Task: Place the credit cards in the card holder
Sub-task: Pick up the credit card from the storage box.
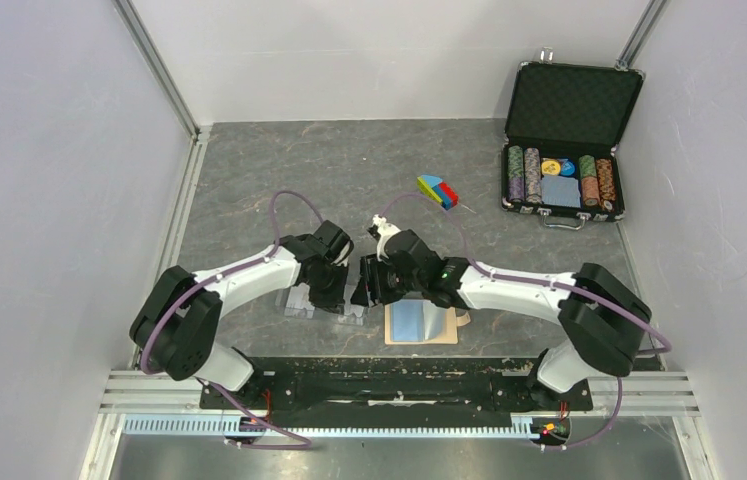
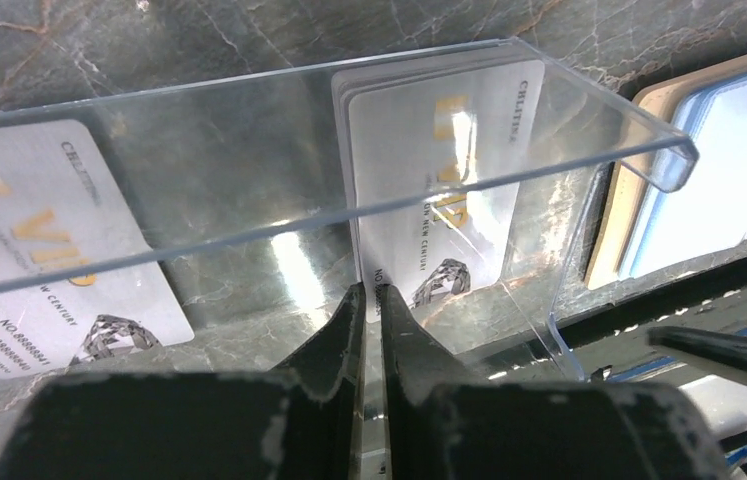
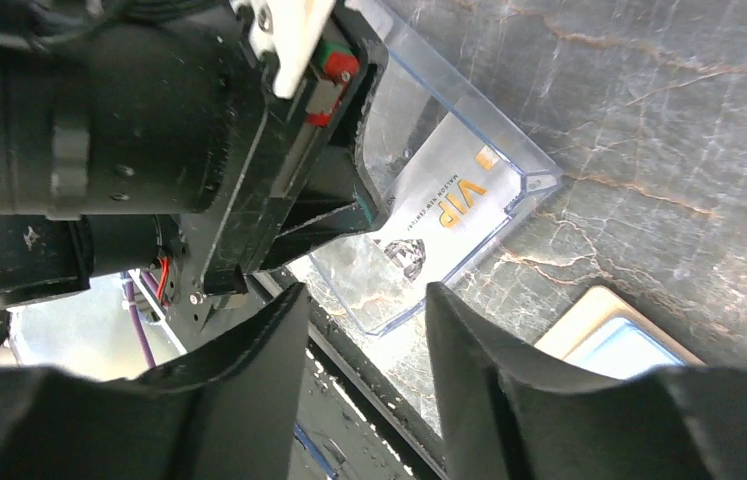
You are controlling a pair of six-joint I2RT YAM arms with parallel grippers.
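Note:
A silvery credit card (image 2: 439,170) with gold VIP lettering lies in a clear acrylic tray (image 2: 249,130). A second credit card (image 2: 39,250) lies at the tray's left end. My left gripper (image 2: 370,292) is shut on the near edge of the right-hand card. The right wrist view shows the same card (image 3: 449,200) with the left fingertips (image 3: 364,215) at its corner. The tan card holder (image 1: 421,322) lies open just right of the tray, its pale blue panels (image 2: 719,170) facing up. My right gripper (image 3: 364,300) hovers open and holds nothing, close beside the left one over the tray's right end.
A black poker-chip case (image 1: 564,150) stands open at the back right. A small coloured block toy (image 1: 437,190) lies mid-table. The black mounting rail (image 1: 399,375) runs along the near edge, just in front of the tray and holder. Grey walls close in both sides.

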